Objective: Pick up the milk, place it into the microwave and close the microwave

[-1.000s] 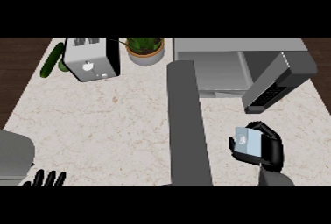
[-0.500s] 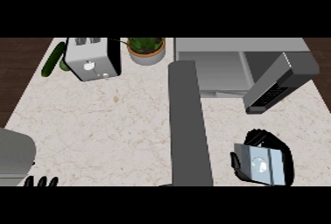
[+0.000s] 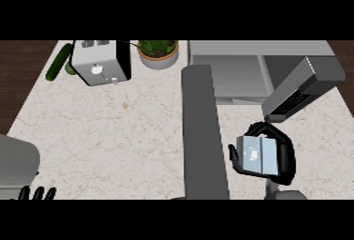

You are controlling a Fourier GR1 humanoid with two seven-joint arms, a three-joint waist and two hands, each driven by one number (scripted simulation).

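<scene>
- Right hand (image 3: 276,157) has the milk (image 3: 253,154), fingers curled round the carton, held over the table's (image 3: 117,131) right side.
- The carton sits just below the microwave's open door (image 3: 304,86), outside the microwave (image 3: 239,75).
- Left hand (image 3: 38,193) shows only fingertips at the lower left edge, straight and upright, holding nothing.
- At the back: a toaster (image 3: 100,63), a potted plant (image 3: 158,52) beside it, and a cucumber (image 3: 59,62) at the far left.

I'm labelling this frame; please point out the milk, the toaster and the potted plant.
milk (image 3: 253,153): head view, carton's front face.
toaster (image 3: 101,65): head view, its top.
potted plant (image 3: 158,54): head view, pot's rim.
</scene>
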